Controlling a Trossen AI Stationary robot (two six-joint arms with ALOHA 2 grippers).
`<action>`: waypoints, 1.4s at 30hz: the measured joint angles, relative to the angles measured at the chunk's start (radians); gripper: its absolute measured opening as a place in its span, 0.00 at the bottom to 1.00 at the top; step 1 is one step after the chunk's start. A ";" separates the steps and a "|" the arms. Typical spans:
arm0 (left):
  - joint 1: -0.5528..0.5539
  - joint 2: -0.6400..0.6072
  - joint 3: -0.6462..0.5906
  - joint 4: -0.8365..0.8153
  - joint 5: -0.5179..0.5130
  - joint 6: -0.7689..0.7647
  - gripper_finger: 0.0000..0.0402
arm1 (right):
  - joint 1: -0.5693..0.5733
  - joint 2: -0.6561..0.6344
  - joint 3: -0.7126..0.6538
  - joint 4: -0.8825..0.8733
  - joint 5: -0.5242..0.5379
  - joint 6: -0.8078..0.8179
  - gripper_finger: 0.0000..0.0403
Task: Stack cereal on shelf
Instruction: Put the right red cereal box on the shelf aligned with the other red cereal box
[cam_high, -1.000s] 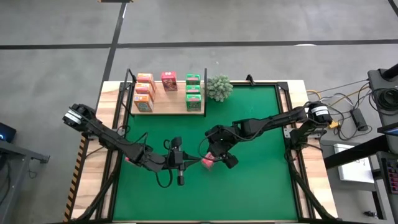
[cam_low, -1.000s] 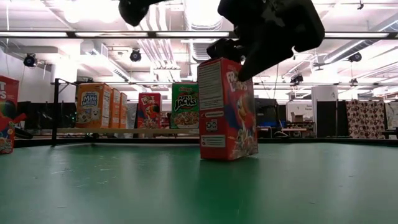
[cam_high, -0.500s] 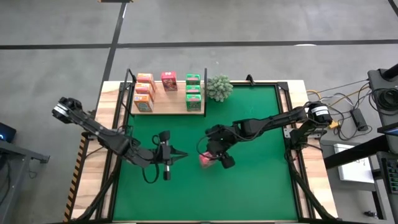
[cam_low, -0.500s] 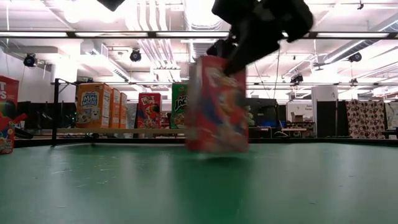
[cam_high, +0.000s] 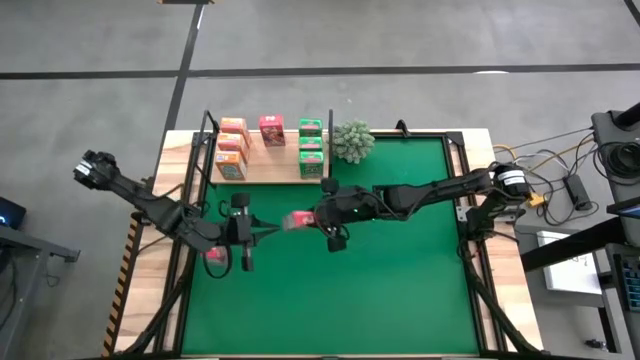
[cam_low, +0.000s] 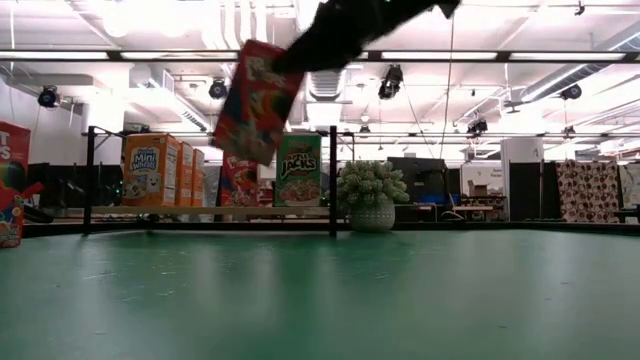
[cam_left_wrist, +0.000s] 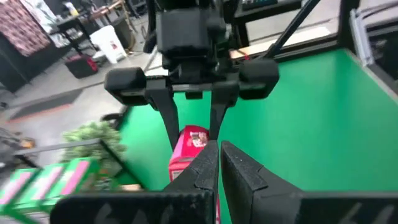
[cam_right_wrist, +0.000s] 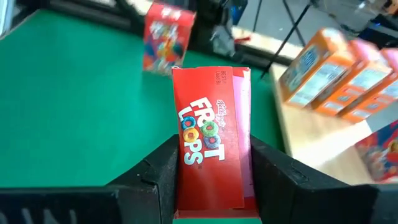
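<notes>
My right gripper (cam_high: 306, 220) is shut on a pink-red cereal box (cam_high: 296, 220), held in the air over the green mat just in front of the shelf (cam_high: 270, 178). The same box shows in the low view (cam_low: 258, 100) and the right wrist view (cam_right_wrist: 211, 143). The shelf holds three orange boxes (cam_high: 231, 146), one pink-red box (cam_high: 271, 130) and three green boxes (cam_high: 311, 148), all standing on the board. My left gripper (cam_high: 266, 229) is shut and empty, to the left of the held box. Another pink-red box (cam_high: 212, 257) stands on the mat by my left arm. My right gripper pinches the box between its two fingers, on two opposite sides (cam_right_wrist: 185, 180) near one end. The fingers (cam_low: 330, 40) come slanting down from the table's right. The box is lifted clear of the mat and hangs tilted, its free end (cam_low: 240, 145) lower and toward the left.
A bushy grey-green plant (cam_high: 351, 141) in a white pot stands at the shelf's right end. Black uprights (cam_low: 332, 180) mark the shelf's ends. The green mat (cam_high: 400, 290) lies open on the right and near side.
My right gripper has lifted the pink-red box off the mat and carried it up, left and toward the shelf; the box has tipped from upright to tilted. My left gripper has drawn back toward the table's left edge, uncovering the other pink-red box.
</notes>
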 joint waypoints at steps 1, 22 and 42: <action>0.000 -0.014 0.000 -0.013 -0.008 0.016 0.00 | -0.005 0.010 0.027 -0.004 0.000 0.002 0.37; 0.005 -0.427 -0.198 0.020 -0.099 0.242 0.00 | -0.249 0.486 0.939 -0.570 -0.071 -0.140 0.37; 0.007 -0.586 -0.394 0.434 -0.113 0.513 0.00 | -0.373 0.644 1.103 -0.562 -0.149 -0.121 0.37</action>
